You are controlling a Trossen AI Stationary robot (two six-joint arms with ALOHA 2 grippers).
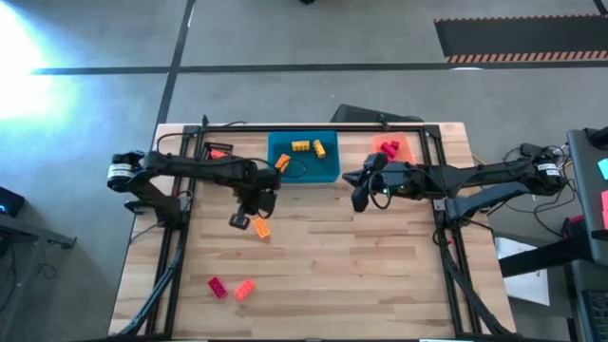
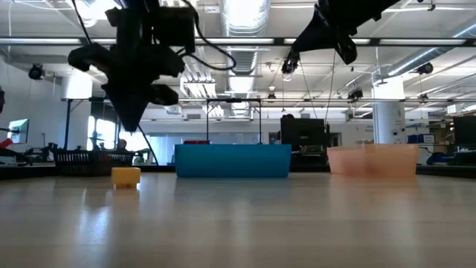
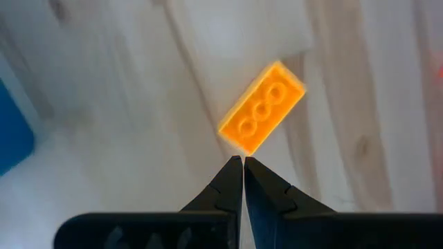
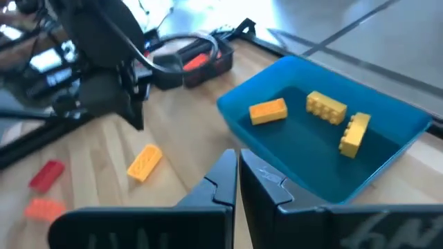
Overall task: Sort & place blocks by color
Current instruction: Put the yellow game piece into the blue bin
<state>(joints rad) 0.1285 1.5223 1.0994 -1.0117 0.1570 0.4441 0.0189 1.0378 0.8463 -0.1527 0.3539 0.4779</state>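
A yellow-orange block lies flat on the wooden table, studs down. My left gripper hangs just above and beside it, shut, pointing down and holding nothing; the high view shows this gripper close to the block. A blue tray holds two yellow blocks and an orange one. In the orange tray are red and pink blocks. My right gripper is shut and empty, raised between the two trays. A red block and an orange block lie near the front edge.
A black tray with something red in it stands at the back left, beside the blue tray. Black frame rails run along the table's left, right and far sides. Bare wood spreads across the middle and the right front of the table.
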